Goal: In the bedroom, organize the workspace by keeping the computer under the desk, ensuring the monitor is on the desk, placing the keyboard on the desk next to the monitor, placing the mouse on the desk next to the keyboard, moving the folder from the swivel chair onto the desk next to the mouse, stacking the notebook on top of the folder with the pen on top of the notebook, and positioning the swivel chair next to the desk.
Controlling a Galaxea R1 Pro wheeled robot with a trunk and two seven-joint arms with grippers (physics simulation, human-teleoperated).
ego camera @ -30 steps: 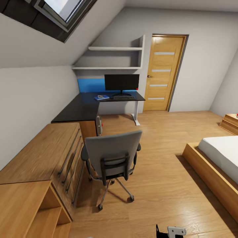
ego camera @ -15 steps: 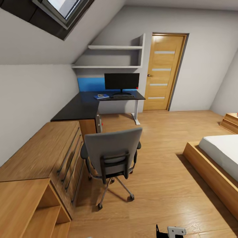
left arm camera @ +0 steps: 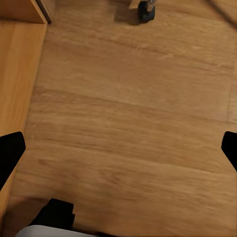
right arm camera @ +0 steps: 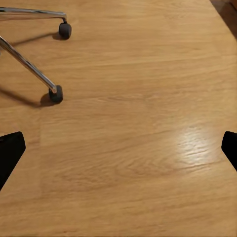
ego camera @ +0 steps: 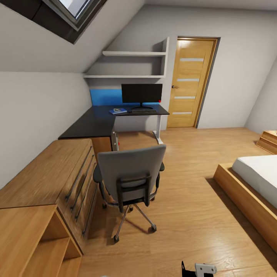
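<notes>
desk (ego camera: 92, 125): i see the black l-shaped top in the far corner under the shelves, well ahead of me.
monitor (ego camera: 141, 93): upright on the desk's far wing, so that part looks done.
keyboard (ego camera: 143, 110): lying flat just in front of the monitor's stand; the mouse is too small for me to pick out.
folder (ego camera: 117, 111): the blue sheet is already on the desk beside the keyboard, with a pale thing on it that i take for the notebook; the pen i can't make out.
computer: a pale box edge shows under the desk corner, but i can't be sure of it.
swivel chair (ego camera: 130, 179): what's left, i judge; it stands well apart from the desk, back towards me, beside the wooden chest of drawers (ego camera: 50, 177).
left gripper (left arm camera: 118, 150): fingers spread wide, empty, over bare floor with a chair castor (left arm camera: 146, 11) ahead.
right gripper (right arm camera: 118, 153): fingers spread wide too, nothing between them, chrome chair legs (right arm camera: 27, 66) near.
room: open floor (ego camera: 184, 184) runs from chair to desk; the chest hems the chair's left, the bed frame (ego camera: 246, 204) my right.
</notes>
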